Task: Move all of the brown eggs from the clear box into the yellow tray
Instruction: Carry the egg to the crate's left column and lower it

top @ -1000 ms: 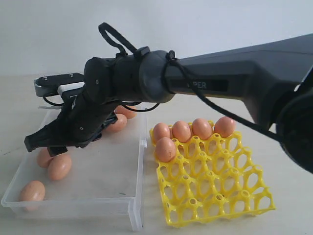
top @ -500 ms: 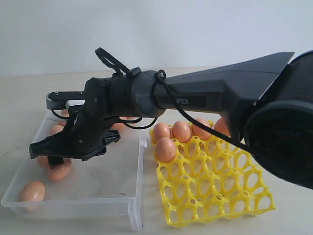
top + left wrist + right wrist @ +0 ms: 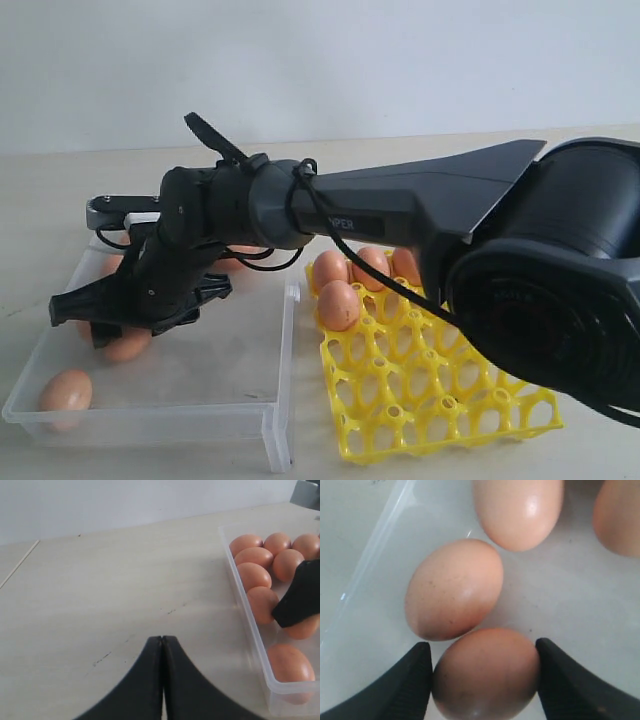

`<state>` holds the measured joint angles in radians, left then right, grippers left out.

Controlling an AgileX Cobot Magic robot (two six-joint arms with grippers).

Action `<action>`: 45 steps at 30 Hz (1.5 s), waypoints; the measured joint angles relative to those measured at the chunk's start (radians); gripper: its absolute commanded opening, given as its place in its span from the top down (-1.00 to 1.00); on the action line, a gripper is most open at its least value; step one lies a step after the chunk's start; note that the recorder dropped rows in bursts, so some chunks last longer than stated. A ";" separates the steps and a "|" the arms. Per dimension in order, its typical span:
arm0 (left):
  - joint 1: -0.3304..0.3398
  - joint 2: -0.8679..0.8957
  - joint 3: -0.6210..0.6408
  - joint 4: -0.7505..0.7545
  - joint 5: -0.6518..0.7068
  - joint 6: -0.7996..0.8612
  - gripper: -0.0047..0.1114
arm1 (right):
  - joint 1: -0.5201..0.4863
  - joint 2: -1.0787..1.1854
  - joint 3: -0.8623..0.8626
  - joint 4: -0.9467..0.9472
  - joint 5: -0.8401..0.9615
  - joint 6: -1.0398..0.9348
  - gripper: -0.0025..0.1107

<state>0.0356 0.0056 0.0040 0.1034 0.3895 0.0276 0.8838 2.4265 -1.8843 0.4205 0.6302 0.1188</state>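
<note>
right hand (image 3: 482,652) wide astride brown egg (image 3: 485,677), grip unclear | clear box (image 3: 370,565) wall close | left hand (image 3: 162,647) closed

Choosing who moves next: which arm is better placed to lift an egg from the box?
Right: its jaws sit either side of an egg in the box. The left jaws are shut over the table outside it.

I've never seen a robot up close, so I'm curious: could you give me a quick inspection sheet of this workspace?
Surface: pale tabletop, faint scuffs.
Job's things: clear box holding several brown eggs; yellow tray with at least four more showing.
Clutter: nothing seen.
Grippers: right gripper straddles one egg in the box, grip unclear; left gripper shut over bare table.
Cables: black cable looped along the right arm.
Surroundings: plain pale wall.
</note>
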 measured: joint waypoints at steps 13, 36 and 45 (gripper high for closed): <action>0.000 0.000 0.000 0.000 0.000 0.000 0.92 | 0.000 -0.081 -0.001 -0.270 0.069 -0.018 0.96; 0.000 0.000 0.000 0.000 0.000 0.000 0.92 | -0.196 -0.664 0.939 -0.502 -0.651 -0.035 0.96; 0.000 0.000 0.000 0.000 0.000 0.000 0.92 | -0.268 -0.683 1.121 -0.154 -0.851 -0.423 0.96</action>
<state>0.0356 0.0056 0.0040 0.1034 0.3895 0.0276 0.6159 1.7432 -0.7633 0.2665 -0.2209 -0.3045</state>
